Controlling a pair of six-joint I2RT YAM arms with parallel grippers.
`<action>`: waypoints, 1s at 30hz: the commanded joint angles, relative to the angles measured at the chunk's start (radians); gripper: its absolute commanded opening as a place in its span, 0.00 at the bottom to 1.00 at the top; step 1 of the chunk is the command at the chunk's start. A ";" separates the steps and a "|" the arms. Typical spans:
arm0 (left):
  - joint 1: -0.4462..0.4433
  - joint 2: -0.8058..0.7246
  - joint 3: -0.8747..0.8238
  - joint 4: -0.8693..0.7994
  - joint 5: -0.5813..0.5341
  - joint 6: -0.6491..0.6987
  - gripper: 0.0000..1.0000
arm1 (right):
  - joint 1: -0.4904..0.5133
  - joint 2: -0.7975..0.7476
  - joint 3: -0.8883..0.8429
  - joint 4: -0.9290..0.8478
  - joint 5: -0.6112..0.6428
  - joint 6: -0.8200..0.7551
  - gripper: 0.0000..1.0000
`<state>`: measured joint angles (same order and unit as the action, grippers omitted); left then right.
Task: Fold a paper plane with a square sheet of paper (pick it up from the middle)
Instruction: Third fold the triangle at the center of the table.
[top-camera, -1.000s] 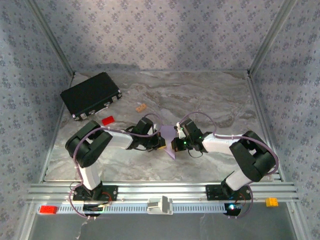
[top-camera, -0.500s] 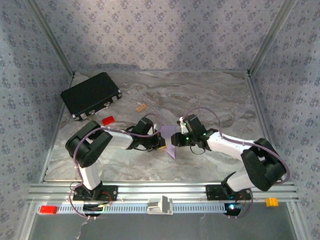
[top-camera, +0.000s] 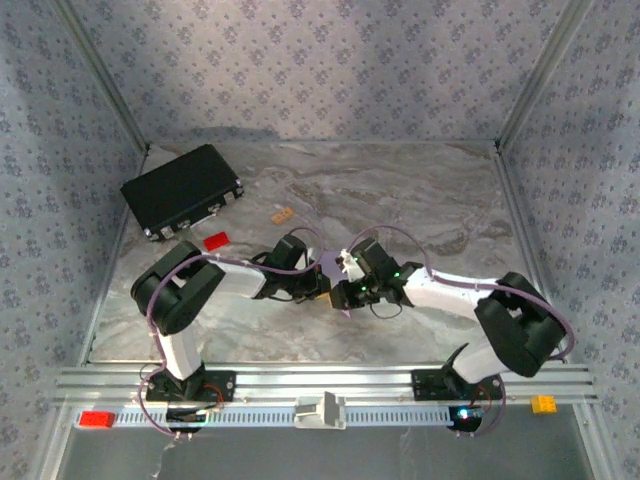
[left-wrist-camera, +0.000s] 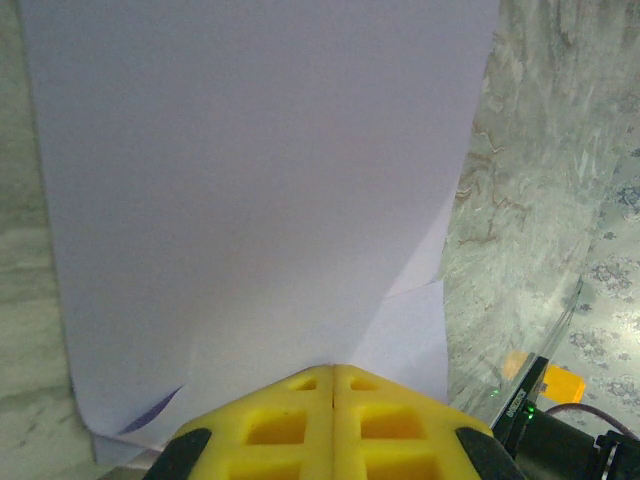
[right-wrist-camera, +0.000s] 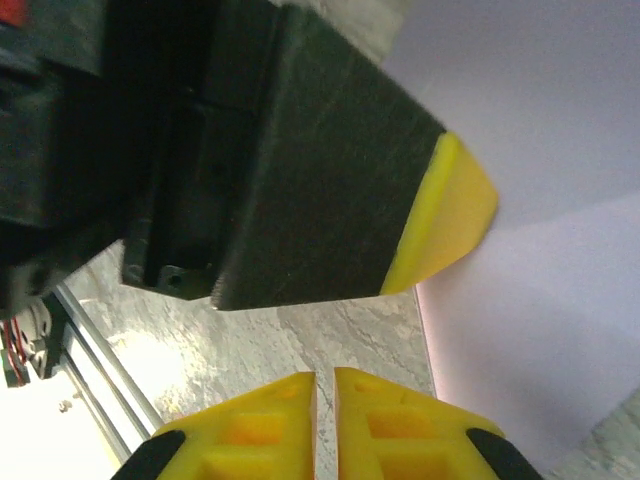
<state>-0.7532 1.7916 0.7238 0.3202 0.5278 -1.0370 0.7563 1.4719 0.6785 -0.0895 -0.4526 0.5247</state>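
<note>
The square sheet of paper (top-camera: 331, 265) is pale lilac and partly folded, and it lies on the table between the two grippers. In the left wrist view the sheet (left-wrist-camera: 250, 180) spreads away from my left gripper (left-wrist-camera: 333, 368), whose yellow fingers are shut on its near edge. My left gripper (top-camera: 321, 284) sits just left of my right gripper (top-camera: 346, 291). In the right wrist view my right gripper (right-wrist-camera: 325, 376) has its fingers almost together with bare table between them. It sits beside the left gripper's yellow-tipped finger (right-wrist-camera: 440, 215) and the paper (right-wrist-camera: 530, 120).
A black case (top-camera: 182, 190) lies at the back left, with a small red block (top-camera: 215, 240) and a tan block (top-camera: 282, 214) in front of it. A red block (top-camera: 97, 419) and an orange block (top-camera: 543, 403) sit by the front rail. Patterned walls enclose the table.
My right gripper has swung left and higher, close against the left gripper, and opened briefly then closed off the paper. The left gripper has kept its hold and not moved.
</note>
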 joint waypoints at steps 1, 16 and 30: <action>-0.002 0.026 -0.001 -0.040 -0.030 0.018 0.00 | 0.014 0.044 0.044 -0.029 0.019 0.000 0.13; -0.002 0.027 0.001 -0.046 -0.031 0.022 0.00 | 0.016 0.073 -0.004 -0.070 0.074 0.003 0.12; -0.002 0.026 0.002 -0.050 -0.032 0.023 0.00 | 0.022 -0.012 0.002 -0.054 0.051 0.028 0.13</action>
<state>-0.7532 1.7916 0.7246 0.3180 0.5278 -1.0367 0.7731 1.4700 0.6472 -0.1329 -0.3901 0.5358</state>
